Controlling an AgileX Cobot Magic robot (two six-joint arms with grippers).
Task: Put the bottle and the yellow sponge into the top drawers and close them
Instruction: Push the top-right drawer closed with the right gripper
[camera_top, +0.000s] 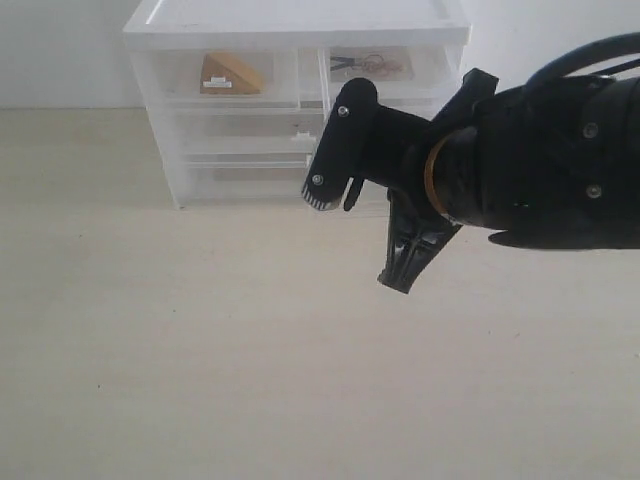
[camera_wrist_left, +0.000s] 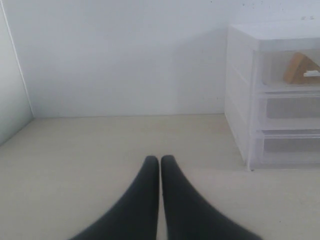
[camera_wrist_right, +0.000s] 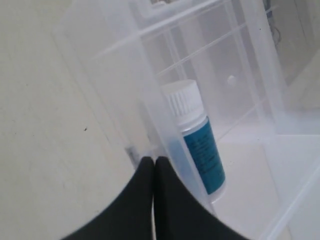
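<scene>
Sponge (camera_top: 228, 75): in top-L drawer (camera_top: 170, 72), 11 o'clock in exterior view.
Bottle (camera_wrist_right: 197, 140): inside clear drawer (camera_wrist_right: 100, 70), behind front wall, near R claw (camera_wrist_right: 152, 162).
R claw: tips pressed together.
L claw (camera_wrist_left: 160, 161): tips pressed together, above table (camera_wrist_left: 75, 150).

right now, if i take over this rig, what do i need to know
Left tool: shut, empty, clear of the drawer unit.
Right tool: shut, empty, at the front of the translucent drawer holding the bottle.
Yellow sponge: in the left top drawer, which looks closed.
Done: both things are in drawers.
To do: push the bottle's drawer fully shut; these views show it still open.
</scene>
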